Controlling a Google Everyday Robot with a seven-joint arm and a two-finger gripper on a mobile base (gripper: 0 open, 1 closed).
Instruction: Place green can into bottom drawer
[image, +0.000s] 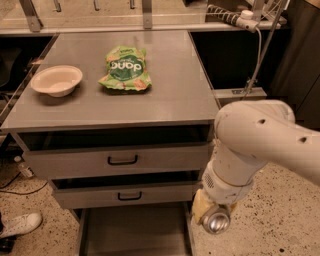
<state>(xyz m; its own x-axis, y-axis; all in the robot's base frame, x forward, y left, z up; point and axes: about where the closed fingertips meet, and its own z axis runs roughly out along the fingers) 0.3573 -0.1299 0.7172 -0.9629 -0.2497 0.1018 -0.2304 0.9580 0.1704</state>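
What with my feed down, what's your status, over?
Tool low right, shut on green can. Bottom drawer open, just left of can. Nothing seen between.

Moderate indoor light falls from above. The grey tabletop (170, 95) carries a pale sheen near its back edge. Dark shadow fills the drawer gaps (115, 137). At lower right, the gripper (212, 216) clasps the green can (217, 223), whose silver end glints.

A: What sort of room is it?
B: Speckled terrazzo floor (282, 225) and a grey metal counter (170, 95) over two black-handled drawers (75, 162). Dark recesses either side, and the light is dim and warm.
A: Anything else?
B: A white cable (259, 50) back right, a white sneaker (20, 223) low left. The claw (212, 217) hangs at the cabinet's lower right corner, clamped on the green can (216, 223).
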